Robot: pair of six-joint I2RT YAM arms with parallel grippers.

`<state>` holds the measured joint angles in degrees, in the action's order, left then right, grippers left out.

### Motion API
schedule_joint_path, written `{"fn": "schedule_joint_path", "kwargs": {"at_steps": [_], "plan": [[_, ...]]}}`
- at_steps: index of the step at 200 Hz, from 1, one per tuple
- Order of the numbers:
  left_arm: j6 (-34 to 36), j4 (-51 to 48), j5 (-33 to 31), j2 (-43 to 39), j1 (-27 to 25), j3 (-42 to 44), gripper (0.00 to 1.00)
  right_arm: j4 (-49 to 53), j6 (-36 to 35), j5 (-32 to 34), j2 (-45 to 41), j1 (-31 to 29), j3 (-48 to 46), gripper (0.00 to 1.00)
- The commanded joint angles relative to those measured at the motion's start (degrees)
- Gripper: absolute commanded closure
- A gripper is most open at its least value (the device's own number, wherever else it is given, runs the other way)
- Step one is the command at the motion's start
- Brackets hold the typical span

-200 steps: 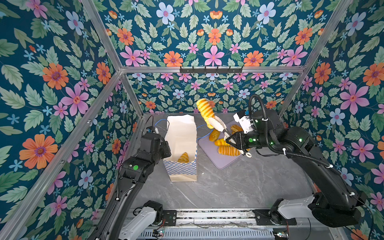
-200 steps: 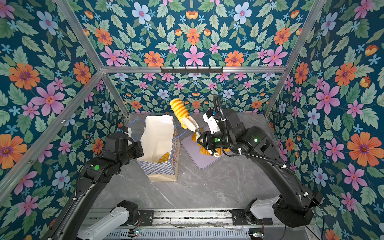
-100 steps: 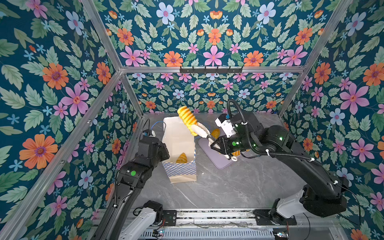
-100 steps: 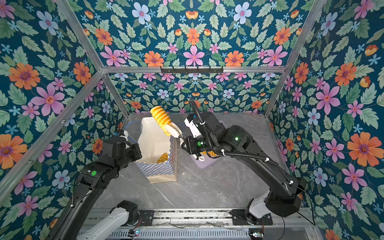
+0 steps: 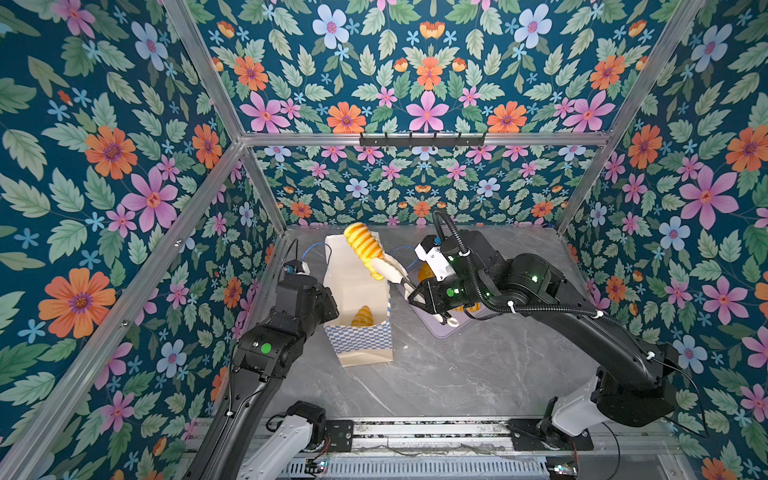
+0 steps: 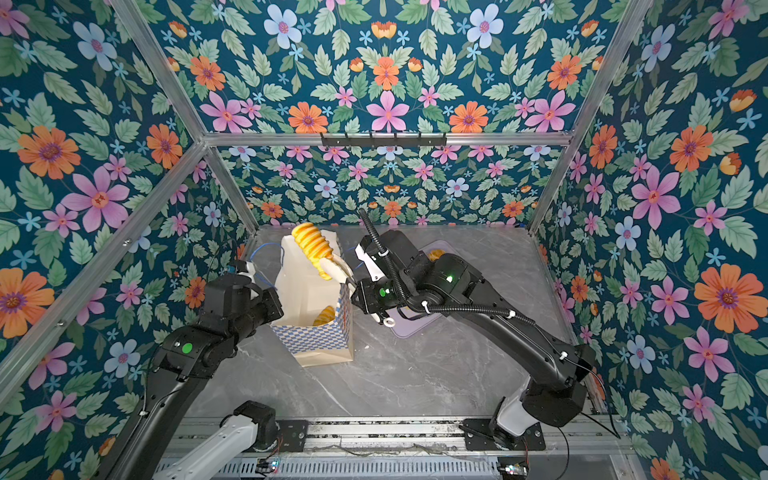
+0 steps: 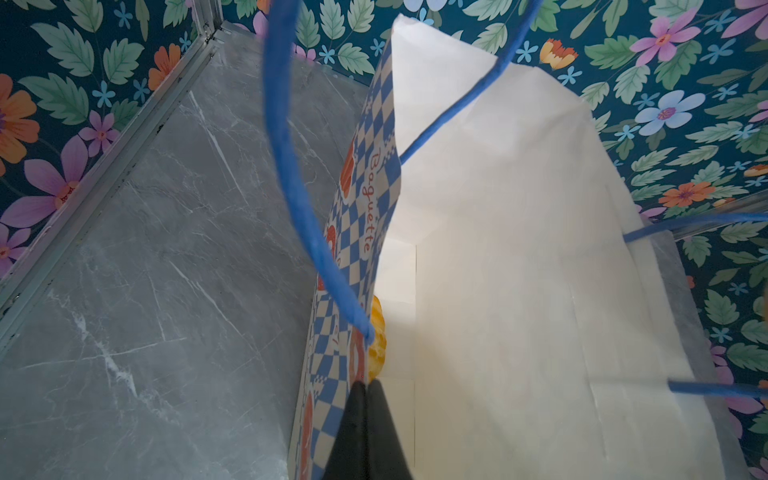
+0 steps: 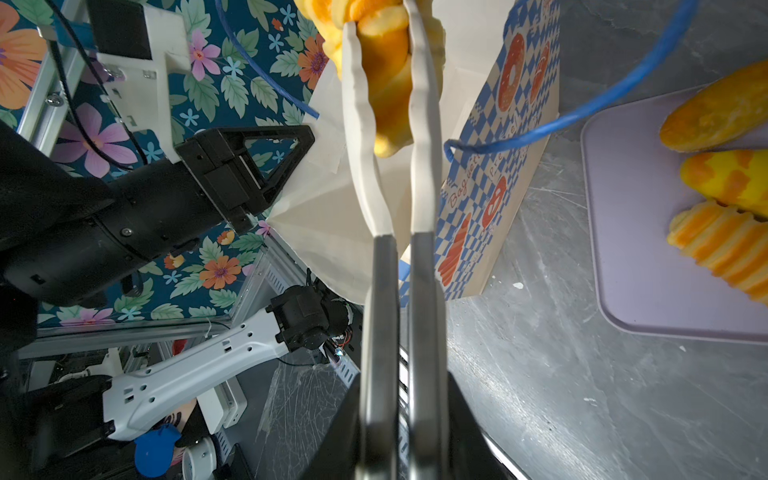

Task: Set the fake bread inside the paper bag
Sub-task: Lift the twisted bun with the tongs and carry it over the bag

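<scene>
- Closest to me, the grey table (image 5: pixel 457 374) is lying bare in front of the bag.
- A little farther in, the left claw (image 7: pixel 368 384) is pinching tight on the top edge of the paper bag (image 5: pixel 359 338). I am using it to hold the bag open.
- The bag is standing up on the table. I am seeing 1 croissant (image 5: pixel 362 316) lying at the bottom, so 1 piece is done as far as I can see.
- Next to the bag, the right claw (image 5: pixel 415 296) is squeezing a pair of tongs (image 5: pixel 390 270). The white tips of the tongs are clamping the low end of a ribbed long roll (image 5: pixel 363 245).
- That roll is hanging in the air over the open top of the bag and tilting away from the claw. It is not inside yet.
- I am thinking this is the drop step. The roll needs to come down into the opening before the tongs let go, or it may bump the paper edge and tip the bag.
- Farther back, beside the bag, the purple tray (image 8: pixel 631 270) is carrying more fake bread (image 8: pixel 731 178). In the right wrist view I am counting 3 pieces there.
- In both top views the right arm is hiding much of the tray, so I cannot tell if more pieces are waiting.
- So I am judging that most of the job is left to do.
</scene>
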<state>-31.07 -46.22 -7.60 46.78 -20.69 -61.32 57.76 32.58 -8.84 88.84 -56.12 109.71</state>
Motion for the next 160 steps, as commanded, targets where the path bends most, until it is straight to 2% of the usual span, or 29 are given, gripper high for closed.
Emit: {"fn": "schedule_joint_path", "kwargs": {"at_steps": [1,160], "plan": [[0.26,1.50,-0.49,-0.03,0.03,-0.03,1.00,-2.15,0.55,0.07,0.52,-0.21,-0.02,0.73],[0.34,1.88,-0.49,0.50,0.03,-0.18,1.00,-0.09,-0.29,0.87,3.71,-0.97,-1.08,0.65]]}}
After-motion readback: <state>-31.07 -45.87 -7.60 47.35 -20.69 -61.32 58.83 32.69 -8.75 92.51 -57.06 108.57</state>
